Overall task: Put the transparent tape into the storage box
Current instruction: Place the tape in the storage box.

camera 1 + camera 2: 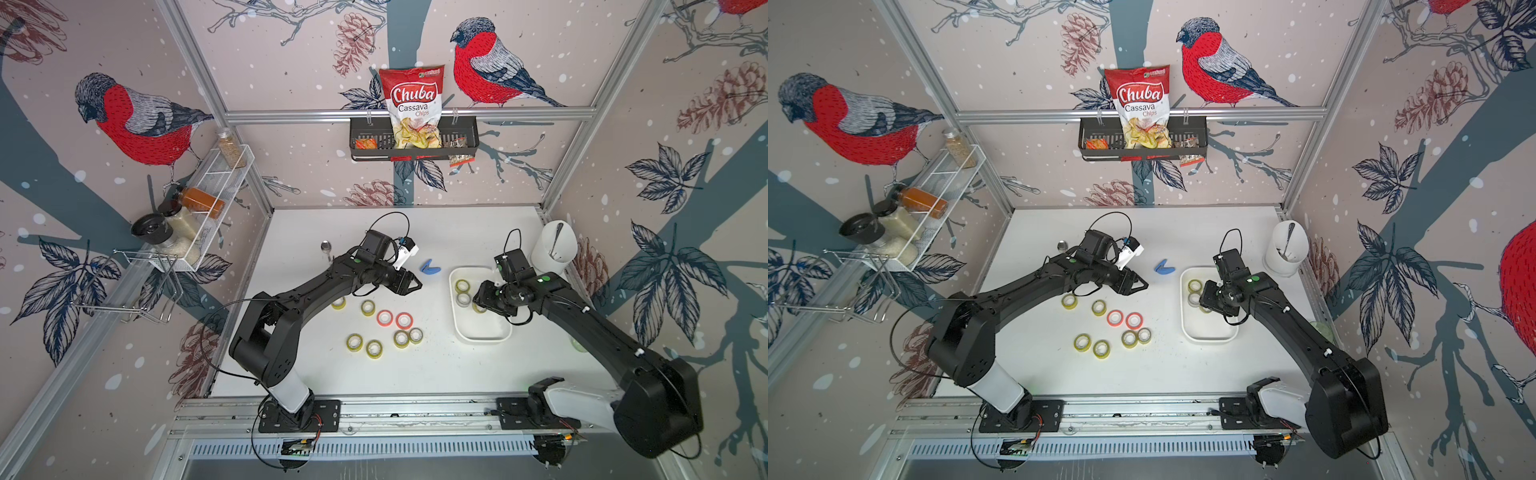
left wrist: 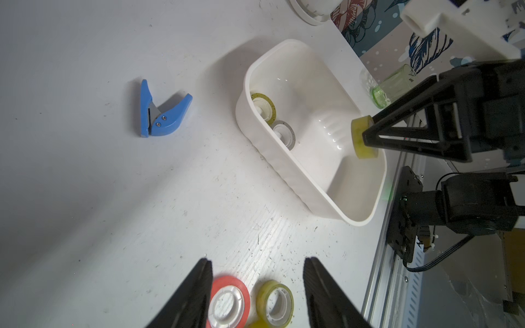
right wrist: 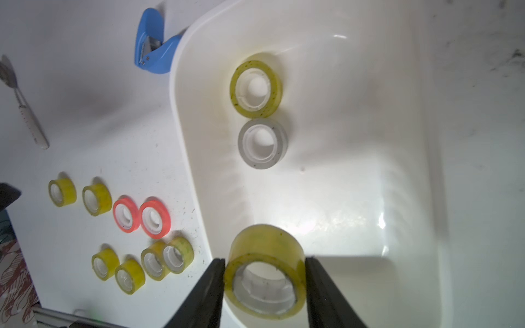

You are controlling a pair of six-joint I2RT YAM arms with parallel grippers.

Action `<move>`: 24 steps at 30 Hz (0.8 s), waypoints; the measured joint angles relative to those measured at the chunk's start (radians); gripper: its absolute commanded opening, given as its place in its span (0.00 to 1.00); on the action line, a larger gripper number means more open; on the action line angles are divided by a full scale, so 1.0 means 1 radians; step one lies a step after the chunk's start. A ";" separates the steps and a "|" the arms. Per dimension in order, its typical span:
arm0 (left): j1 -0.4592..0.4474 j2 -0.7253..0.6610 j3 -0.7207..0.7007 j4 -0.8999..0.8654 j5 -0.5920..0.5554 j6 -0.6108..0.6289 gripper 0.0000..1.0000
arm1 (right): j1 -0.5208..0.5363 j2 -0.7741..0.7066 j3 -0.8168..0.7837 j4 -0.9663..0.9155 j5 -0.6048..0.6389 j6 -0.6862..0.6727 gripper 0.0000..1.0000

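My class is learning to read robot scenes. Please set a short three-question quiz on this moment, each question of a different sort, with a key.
1. True or false: the right claw is empty.
2. How many tape rolls lie inside the shallow white plastic storage box?
3. What lies on the white table between the left claw and that box? A: a blue plastic clip-shaped tool. B: steel scissors. C: a red pen.
Key: 1 false, it is shut on a yellowish transparent tape roll over the box. 2 two: a yellowish roll, a greyish roll. 3 A.
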 measured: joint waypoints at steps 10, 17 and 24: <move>-0.002 0.000 0.002 0.000 -0.003 0.000 0.57 | -0.102 0.145 0.002 0.102 0.037 -0.010 0.50; -0.002 0.000 0.003 -0.001 -0.006 0.000 0.57 | -0.122 0.255 0.059 0.177 0.035 -0.003 0.50; -0.002 -0.002 0.004 -0.002 -0.016 0.000 0.57 | -0.126 0.370 0.128 0.229 0.021 0.001 0.51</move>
